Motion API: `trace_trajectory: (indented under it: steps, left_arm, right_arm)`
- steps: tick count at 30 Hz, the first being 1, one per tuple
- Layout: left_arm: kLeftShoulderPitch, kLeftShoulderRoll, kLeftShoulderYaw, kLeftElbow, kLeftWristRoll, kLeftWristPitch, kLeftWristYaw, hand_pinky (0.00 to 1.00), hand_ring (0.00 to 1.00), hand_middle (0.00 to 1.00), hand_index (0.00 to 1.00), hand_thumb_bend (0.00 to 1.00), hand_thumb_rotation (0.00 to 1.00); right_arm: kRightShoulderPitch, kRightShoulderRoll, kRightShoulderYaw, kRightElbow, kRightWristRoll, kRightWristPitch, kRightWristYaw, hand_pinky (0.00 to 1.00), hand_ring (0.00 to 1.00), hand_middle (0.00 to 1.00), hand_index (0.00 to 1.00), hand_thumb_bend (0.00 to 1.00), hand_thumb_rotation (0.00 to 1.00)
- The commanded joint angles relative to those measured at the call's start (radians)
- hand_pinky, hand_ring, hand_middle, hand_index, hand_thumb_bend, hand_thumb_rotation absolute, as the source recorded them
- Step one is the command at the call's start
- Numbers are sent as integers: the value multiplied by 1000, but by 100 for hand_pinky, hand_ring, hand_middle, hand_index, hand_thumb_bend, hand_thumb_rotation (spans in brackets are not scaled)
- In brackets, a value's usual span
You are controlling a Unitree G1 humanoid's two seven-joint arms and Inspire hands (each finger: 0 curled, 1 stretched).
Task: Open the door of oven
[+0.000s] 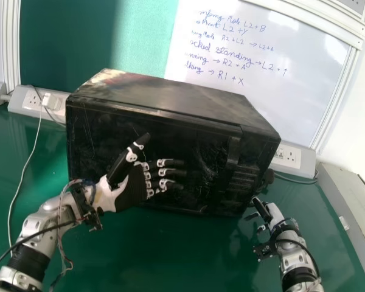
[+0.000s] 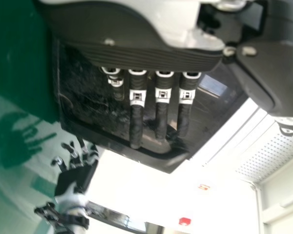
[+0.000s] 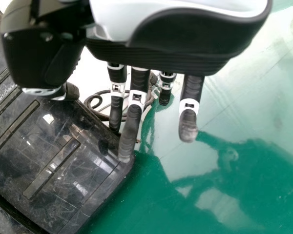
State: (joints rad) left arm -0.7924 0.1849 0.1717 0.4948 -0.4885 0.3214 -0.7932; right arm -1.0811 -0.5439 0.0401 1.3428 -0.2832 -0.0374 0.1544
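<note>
Two black-and-white robot hands appear before a black, box-shaped oven (image 1: 170,100), which rests on a glossy green table (image 1: 170,255) with its front toward the robot. The dark, scratched door (image 1: 103,137) lies flush with the oven's front, closed; a vertical black handle (image 1: 233,149) runs down its right side in the head view, just above a panel of ridged strips (image 1: 244,179). The left hand (image 1: 132,185) is spread wide in front of the door, its straight fingers (image 2: 136,119) directed toward the handle side and its thumb raised; whether it touches the door cannot be told. The right hand (image 1: 263,210) is likewise open, near the oven's lower right corner, fingers (image 3: 132,129) extended and holding nothing. Behind the oven stand a green panel (image 1: 140,36) and a whiteboard (image 1: 274,79) bearing handwriting, with white socket strips (image 1: 298,159) along the wall and a thin white cable (image 1: 27,161) at the left
</note>
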Motion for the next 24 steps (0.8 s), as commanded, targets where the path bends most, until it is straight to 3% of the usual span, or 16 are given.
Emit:
trace_trajectory:
  steps: [1,15,24]
  left_arm:
    - [8,-11,12,19,-23,-9,-25,46,75,87,88,100,91]
    - [16,-33,32,32,-72,3,-79,57,86,94,99,100,90]
    - [6,-29,40,72,-87,3,-104,66,92,99,100,100,88]
  right_arm:
    - [-15,17,2,-12,3,-29,22,14,22,38,74,64,62]
    - [-17,19,-3,-11,7,-32,29,13,21,38,73,62,63]
    - [-18,21,-8,-11,12,-26,31,13,22,38,74,65,64]
